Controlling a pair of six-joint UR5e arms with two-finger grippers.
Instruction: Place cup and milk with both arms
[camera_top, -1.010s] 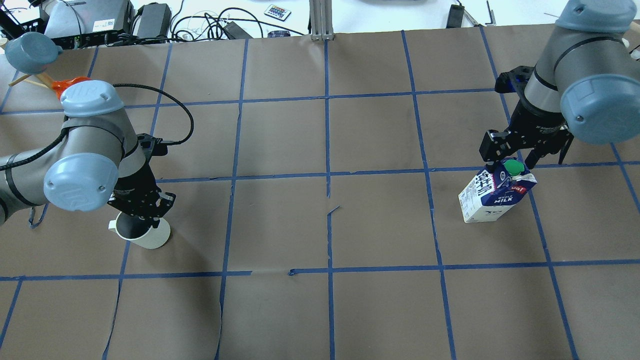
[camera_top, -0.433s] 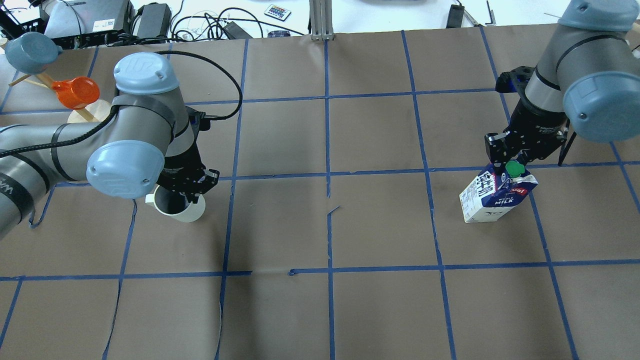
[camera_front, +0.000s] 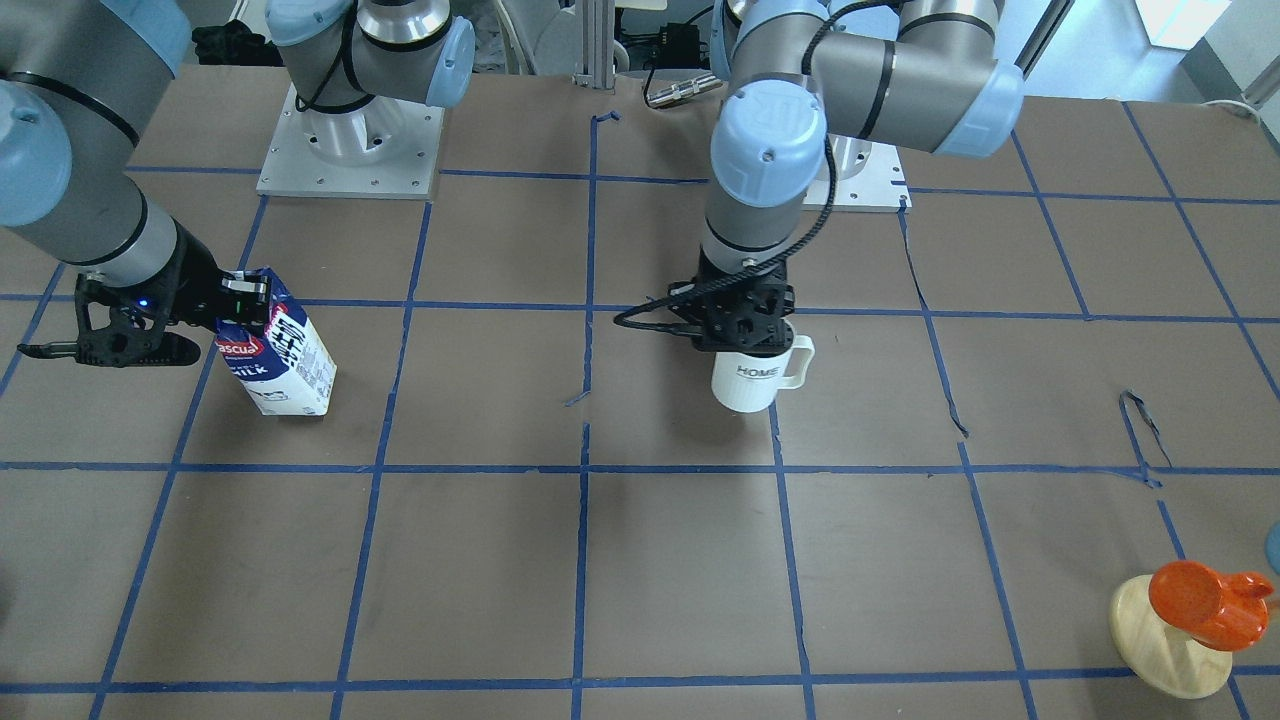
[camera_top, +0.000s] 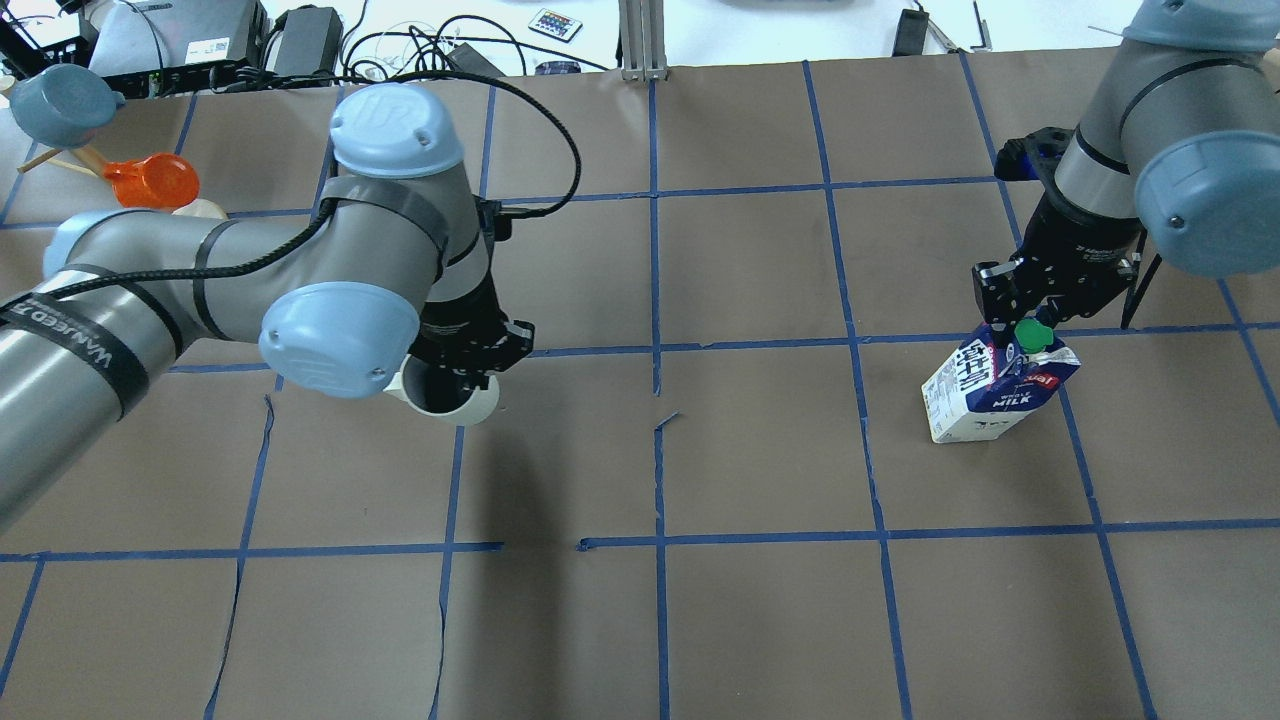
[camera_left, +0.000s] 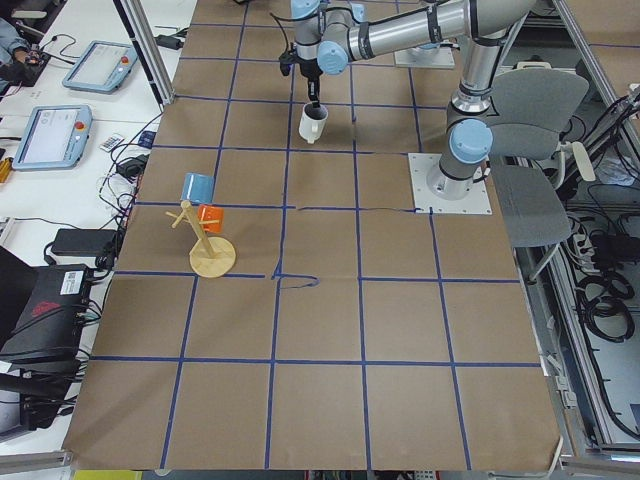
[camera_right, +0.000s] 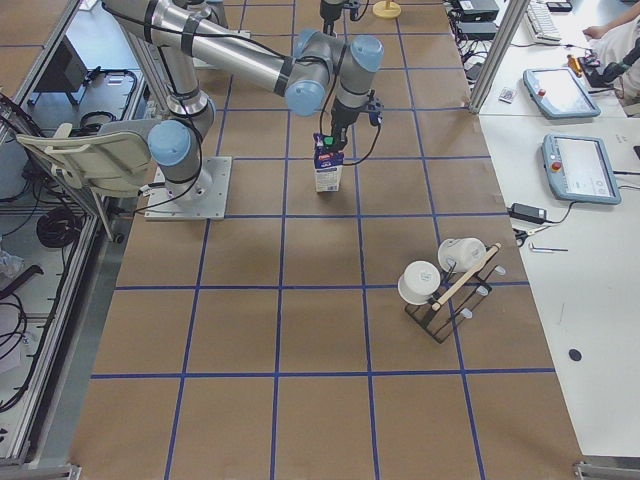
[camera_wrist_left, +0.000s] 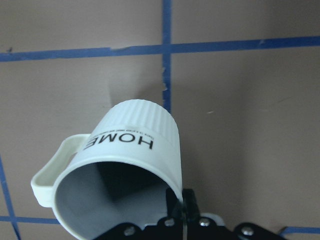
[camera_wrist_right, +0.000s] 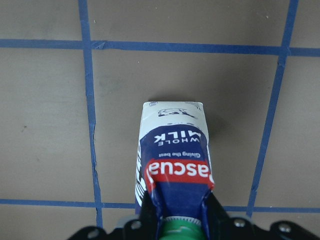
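The cup (camera_front: 752, 378) is hanging near the middle of the desk (camera_top: 760, 620), the left pincer (camera_front: 745, 332) pinching its rim. The milk (camera_top: 985, 395) is leaning toward the desk's right edge, the right pincer (camera_top: 1030, 318) clamping its gable top.

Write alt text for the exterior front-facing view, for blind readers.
The left gripper holds the white HOME cup by its rim mid-table, while the right gripper clamps the top of the milk carton. A wooden stand in a corner holds an orange cup.
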